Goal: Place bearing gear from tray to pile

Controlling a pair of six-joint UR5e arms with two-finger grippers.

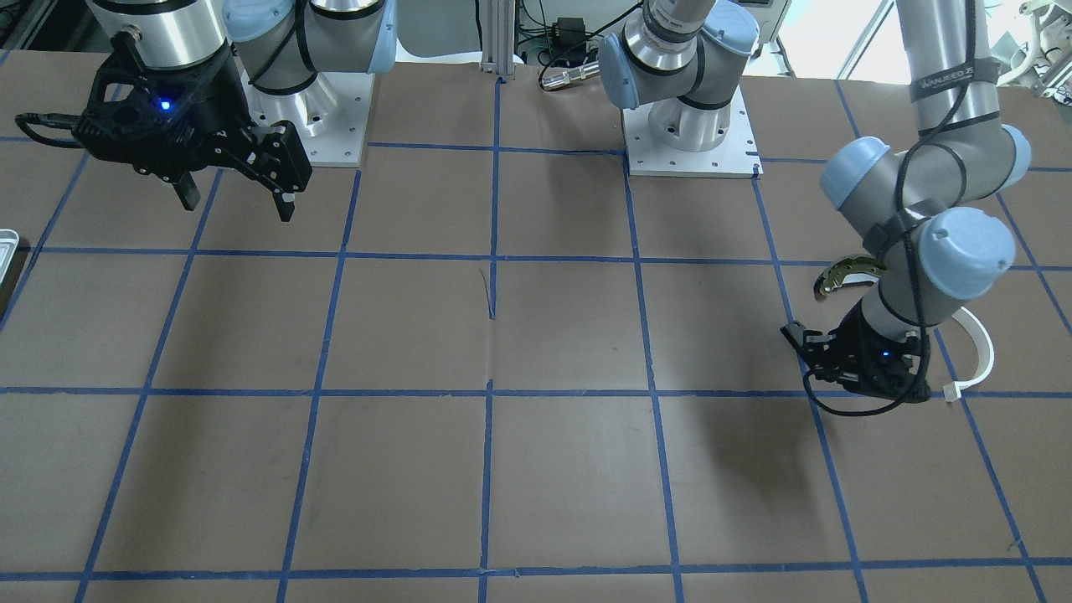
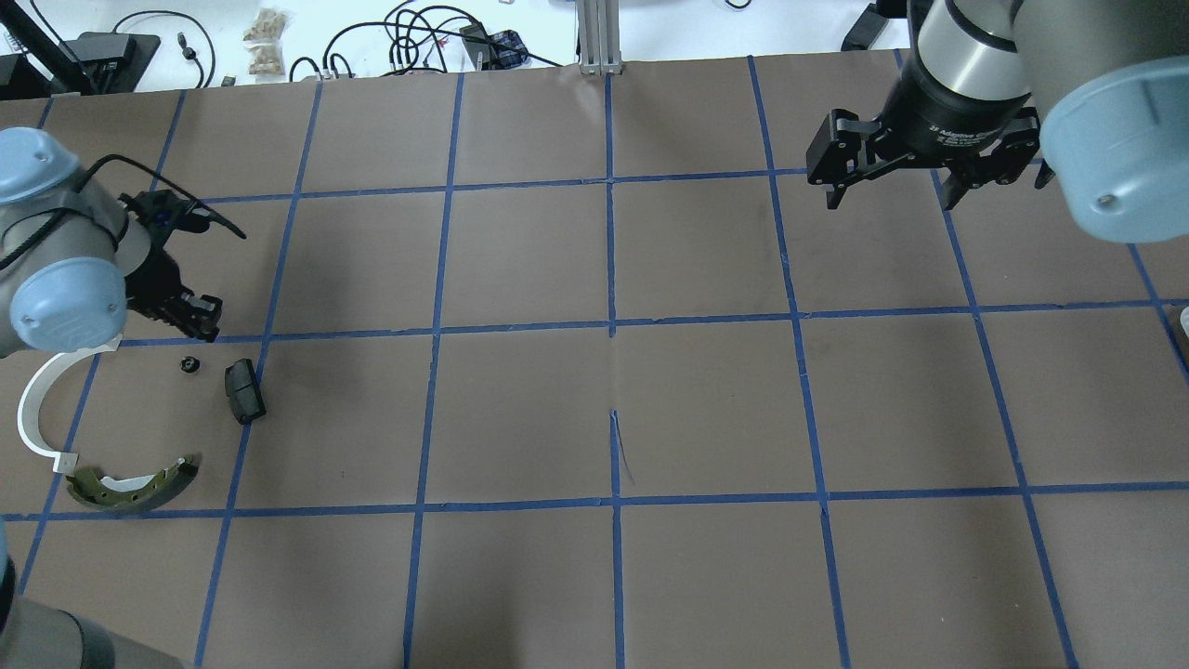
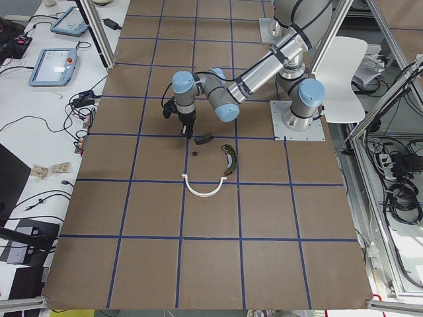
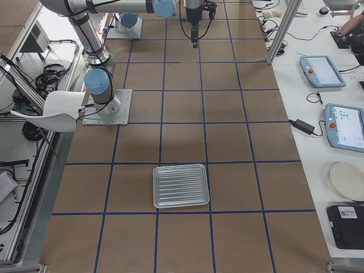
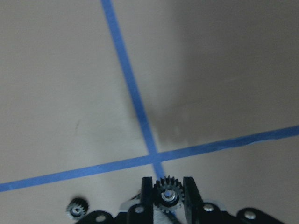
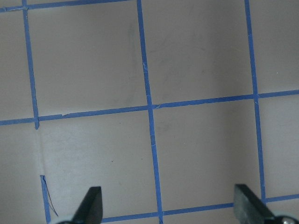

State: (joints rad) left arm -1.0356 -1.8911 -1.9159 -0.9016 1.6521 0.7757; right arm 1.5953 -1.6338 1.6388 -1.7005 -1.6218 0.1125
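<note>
Bearing gear (image 5: 167,195) in left tool (image 5: 167,183); right tool (image 2: 894,193) labelled "Adaptive".

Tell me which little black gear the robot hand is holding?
The small black toothed gear pinched in the left hand; the other black gear lies loose on the table.

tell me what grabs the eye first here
The left claw, low at the left end of the table, pinches a small black gear, beside a second gear, a black pad, a white arc and an olive brake shoe. The right claw hangs open and empty over the right side; the tray near that end holds nothing.
</note>
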